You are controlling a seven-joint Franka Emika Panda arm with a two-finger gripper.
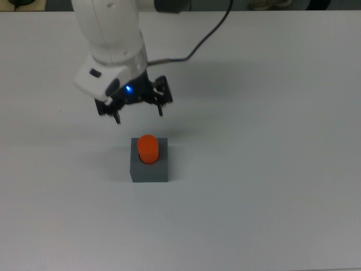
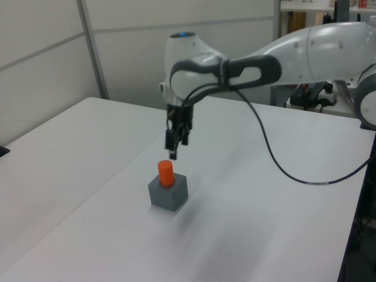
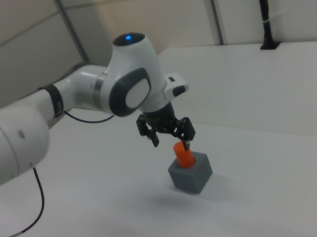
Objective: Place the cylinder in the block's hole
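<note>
We cannot see the lower part of the small bright orange-red cylinder (image 1: 148, 149), sunk inside the dark slate-grey matte cube (image 1: 149, 170), whose round hole it covers. The white robot arm (image 2: 305, 50) is cut off by the left view's right edge and by the top view's upper edge.

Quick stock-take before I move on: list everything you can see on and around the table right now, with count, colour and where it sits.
cylinder: one, orange-red, upright in the hole in the block's top face, upper part sticking out, nothing holding it.
block: one, dark grey cube, on the table, below the gripper in the top view.
table: one, white, carrying the block.
cable: one, black, hanging in a loop from the arm over the table.
arm: one, white with dark grey joints, reaching in from the left view's right.
gripper: one, black, open, raised clear of the cylinder, blue light lit just above it.
</note>
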